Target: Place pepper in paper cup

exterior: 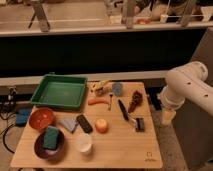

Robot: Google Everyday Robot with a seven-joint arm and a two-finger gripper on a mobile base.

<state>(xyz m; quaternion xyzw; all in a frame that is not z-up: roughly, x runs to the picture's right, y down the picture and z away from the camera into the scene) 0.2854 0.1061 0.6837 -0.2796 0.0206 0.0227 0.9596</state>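
Dim warm light, end effector [168, 116] right of table [125, 150]

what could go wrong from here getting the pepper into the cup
The gripper is in view at the table's right edge, so it must likely cross the dark red-brown knobbly object and black utensil. The slim orange-red pepper lies close to other small items, easily bumped. The small white paper cup looks light and may tip.

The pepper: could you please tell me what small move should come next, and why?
Probably swing the tool from beside the table edge in over the pepper: it lies ungrasped beside the green tray, well apart from the paper cup nearer the front.
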